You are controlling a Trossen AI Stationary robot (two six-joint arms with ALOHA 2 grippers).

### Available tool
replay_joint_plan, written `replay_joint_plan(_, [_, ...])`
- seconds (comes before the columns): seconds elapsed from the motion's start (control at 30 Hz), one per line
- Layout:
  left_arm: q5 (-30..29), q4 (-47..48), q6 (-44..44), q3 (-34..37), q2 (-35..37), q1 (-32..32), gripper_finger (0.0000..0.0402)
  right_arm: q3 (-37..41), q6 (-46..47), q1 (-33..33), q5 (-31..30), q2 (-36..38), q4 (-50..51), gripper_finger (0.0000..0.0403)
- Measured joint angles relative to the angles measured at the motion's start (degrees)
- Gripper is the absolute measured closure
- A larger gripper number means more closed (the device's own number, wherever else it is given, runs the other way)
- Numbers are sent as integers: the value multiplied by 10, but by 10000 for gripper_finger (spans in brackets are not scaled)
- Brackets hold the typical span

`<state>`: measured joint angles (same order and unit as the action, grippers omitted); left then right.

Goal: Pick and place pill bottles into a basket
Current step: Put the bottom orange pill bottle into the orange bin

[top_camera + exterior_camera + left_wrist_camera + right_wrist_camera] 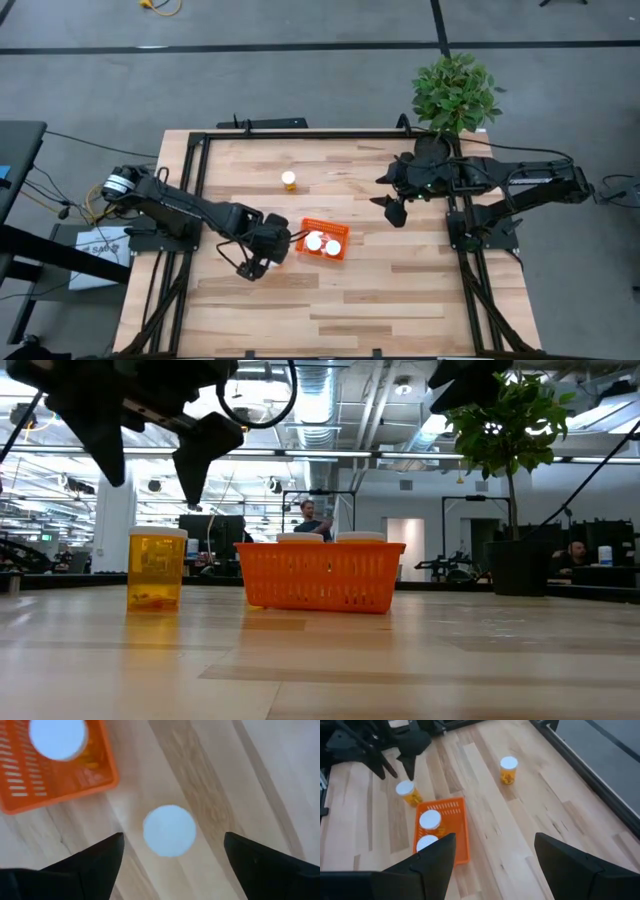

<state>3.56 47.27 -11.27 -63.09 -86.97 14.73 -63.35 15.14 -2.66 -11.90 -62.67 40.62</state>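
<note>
The orange basket (323, 240) stands on the table near its middle, with two white-capped pill bottles (430, 819) (426, 842) upright inside. A third bottle (155, 568) stands upright on the table just left of the basket. It also shows in the left wrist view (169, 830) and the right wrist view (406, 792). My left gripper (150, 465) is open straight above it, fingertips on either side and above the cap, touching nothing. A fourth bottle (288, 180) stands farther back. My right gripper (390, 198) is open and empty, above the table right of the basket.
A potted plant (455, 95) stands at the table's far right corner. A black frame (300, 135) runs along the table's far edge and sides. Bare wood (400, 300) lies in front of the basket. People show in the room beyond (310, 520).
</note>
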Motion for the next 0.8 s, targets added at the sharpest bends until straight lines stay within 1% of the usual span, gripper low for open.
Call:
replay_joint_plan(0.13, [-5, -8, -1, 0, -5, 5, 67, 0, 0, 0, 0, 0, 3, 137])
replay_joint_plan(0.4, [-38, -8, -5, 0, -12, 11, 67, 0, 0, 0, 0, 0, 10, 137])
replay_joint_plan(0.8, [-41, -6, 3, 0, -32, 22, 67, 0, 0, 0, 0, 0, 11, 137])
